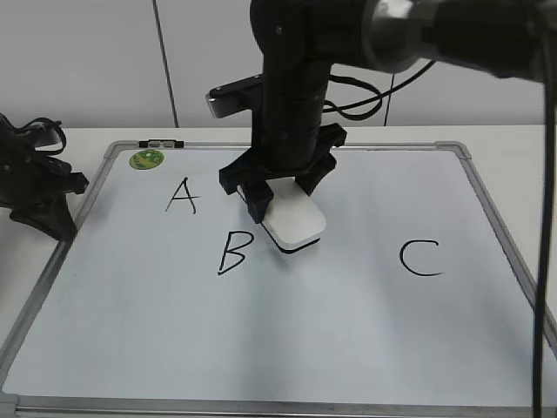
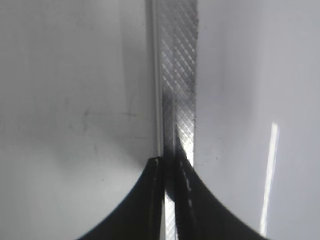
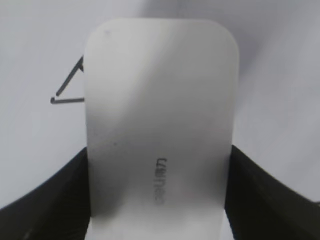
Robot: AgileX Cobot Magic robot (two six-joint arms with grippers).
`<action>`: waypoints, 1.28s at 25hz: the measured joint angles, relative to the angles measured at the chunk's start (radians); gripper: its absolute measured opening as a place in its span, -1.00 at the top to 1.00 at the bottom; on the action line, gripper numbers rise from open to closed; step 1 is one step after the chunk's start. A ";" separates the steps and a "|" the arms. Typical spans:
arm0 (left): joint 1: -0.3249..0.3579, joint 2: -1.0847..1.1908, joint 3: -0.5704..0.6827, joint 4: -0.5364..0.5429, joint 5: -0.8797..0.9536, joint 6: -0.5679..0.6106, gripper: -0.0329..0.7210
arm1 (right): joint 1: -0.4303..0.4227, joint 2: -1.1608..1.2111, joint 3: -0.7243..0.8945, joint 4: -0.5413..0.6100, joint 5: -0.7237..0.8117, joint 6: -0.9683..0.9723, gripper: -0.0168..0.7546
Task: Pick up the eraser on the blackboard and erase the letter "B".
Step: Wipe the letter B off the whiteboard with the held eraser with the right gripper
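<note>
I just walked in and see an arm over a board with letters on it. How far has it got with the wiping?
Done: the right end effector has closed on the white rounded slab eraser. In hand: it holds the eraser just right of the black handwritten letter "B" on the silver-framed white board. Left: the "B" is unsmudged, so all the wiping remains. The left end effector sits shut at the board's edge.

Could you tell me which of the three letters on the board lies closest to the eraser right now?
The B: it sits just left of the eraser held by the right gripper. The A is farther left, the C farther right.
</note>
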 joint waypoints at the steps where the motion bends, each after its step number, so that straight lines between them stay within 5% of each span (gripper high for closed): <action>1: 0.000 0.002 0.000 0.000 0.000 0.000 0.88 | 0.001 0.023 -0.022 0.000 0.000 0.000 -0.46; 8: 0.000 0.006 -0.003 -0.003 0.007 0.000 0.88 | 0.002 0.168 -0.169 0.002 0.001 -0.018 -0.46; 26: 0.001 0.006 -0.004 -0.006 0.009 0.001 0.88 | 0.005 0.247 -0.193 0.039 0.011 -0.119 -0.46; 32: 0.001 0.006 -0.004 -0.006 0.009 0.001 0.88 | 0.079 0.249 -0.193 0.039 0.009 -0.124 -0.46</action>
